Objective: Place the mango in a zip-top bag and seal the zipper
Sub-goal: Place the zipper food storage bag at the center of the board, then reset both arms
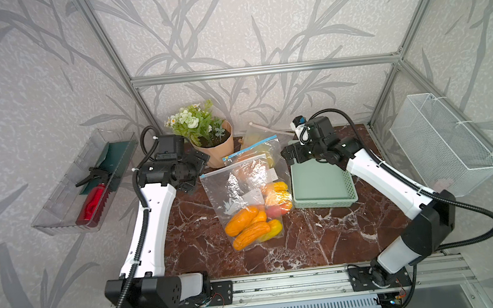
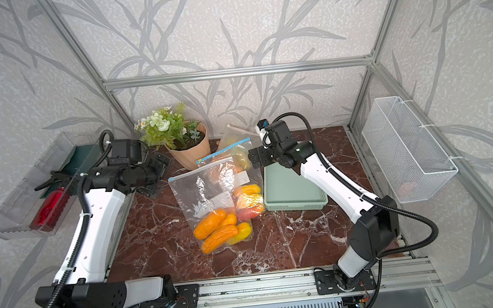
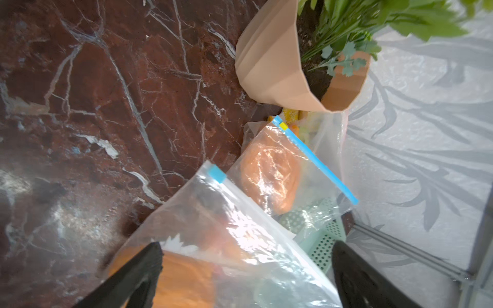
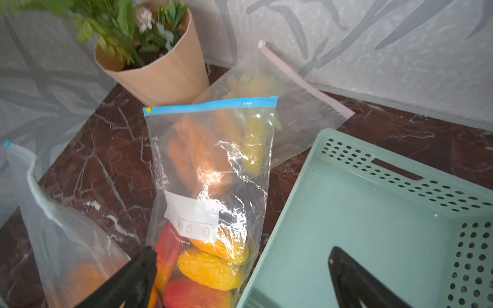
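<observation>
A clear zip-top bag (image 1: pixel 236 189) (image 2: pixel 202 190) lies mid-table with several orange and yellow mangoes (image 1: pixel 241 221) in its near end. Its blue slider tab (image 3: pixel 217 173) sits at the left end of the mouth, whose edge lies in a flat line. My left gripper (image 1: pixel 191 183) (image 3: pixel 246 256) hovers open by that corner, nothing between its fingers. My right gripper (image 1: pixel 288 155) (image 4: pixel 240 256) is open too, over the edge of a second mango-filled bag (image 4: pixel 210 165) with a blue zipper strip (image 4: pixel 210 105). A third bag (image 4: pixel 293 106) with a pink strip lies behind.
A mint green basket (image 1: pixel 322 184) (image 4: pixel 360 213) sits right of the bags, under the right arm. A paper-wrapped flower pot (image 1: pixel 213 145) stands at the back. A clear tray with a red spray bottle (image 1: pixel 89 203) hangs left, a white wire basket (image 1: pixel 441 142) right.
</observation>
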{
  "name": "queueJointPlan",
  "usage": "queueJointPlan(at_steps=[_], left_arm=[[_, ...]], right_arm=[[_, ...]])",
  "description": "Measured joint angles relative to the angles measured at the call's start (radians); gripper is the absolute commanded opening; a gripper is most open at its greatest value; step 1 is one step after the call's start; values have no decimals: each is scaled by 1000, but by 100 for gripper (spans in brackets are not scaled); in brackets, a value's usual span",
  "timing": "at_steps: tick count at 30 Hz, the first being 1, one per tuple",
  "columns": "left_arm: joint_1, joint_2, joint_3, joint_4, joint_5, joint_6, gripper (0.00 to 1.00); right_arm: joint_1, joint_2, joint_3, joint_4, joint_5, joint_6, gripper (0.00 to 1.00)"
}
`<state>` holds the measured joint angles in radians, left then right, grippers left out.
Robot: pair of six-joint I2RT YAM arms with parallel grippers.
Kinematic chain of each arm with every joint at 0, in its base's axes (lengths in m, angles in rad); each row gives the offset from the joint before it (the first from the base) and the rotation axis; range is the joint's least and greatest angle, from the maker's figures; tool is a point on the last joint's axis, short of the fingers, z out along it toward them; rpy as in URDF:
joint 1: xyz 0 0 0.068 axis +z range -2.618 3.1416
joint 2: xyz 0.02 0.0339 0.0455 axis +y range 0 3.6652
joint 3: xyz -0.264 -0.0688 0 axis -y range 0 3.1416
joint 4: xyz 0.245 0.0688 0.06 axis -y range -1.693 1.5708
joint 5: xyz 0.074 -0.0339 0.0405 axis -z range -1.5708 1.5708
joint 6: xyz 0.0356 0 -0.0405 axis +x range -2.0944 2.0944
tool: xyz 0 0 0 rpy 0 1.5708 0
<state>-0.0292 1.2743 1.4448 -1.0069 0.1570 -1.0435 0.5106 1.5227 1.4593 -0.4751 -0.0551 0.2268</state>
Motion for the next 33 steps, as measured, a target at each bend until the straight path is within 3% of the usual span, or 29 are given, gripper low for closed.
queueJointPlan(at_steps=[3,6,9,14,17,22,26,33], left_arm=[[-11,-88,-140,48,-83,90,99],[-24,-189,-290,80,-248,135,99],[-29,-283,-455,134,-408,200,99],[-29,-349,-763,401,-562,435,99],[-30,-301,-910,608,-582,607,99],[-30,-166,-1092,1041,-551,814,99],[-30,-3,-1070,1269,-537,904,99],[-27,245,-1035,1702,-549,965,99]], right_arm=[[-32,-208,-248,113,129,71,99],[-65,-380,-450,190,327,101,99],[-134,-455,-634,288,424,96,99],[-235,-435,-911,423,508,27,99],[-234,-348,-1011,580,509,-58,99],[-239,-148,-1030,869,468,-193,99],[-276,-20,-1029,1123,418,-289,99],[-385,44,-1125,1482,304,-288,99]])
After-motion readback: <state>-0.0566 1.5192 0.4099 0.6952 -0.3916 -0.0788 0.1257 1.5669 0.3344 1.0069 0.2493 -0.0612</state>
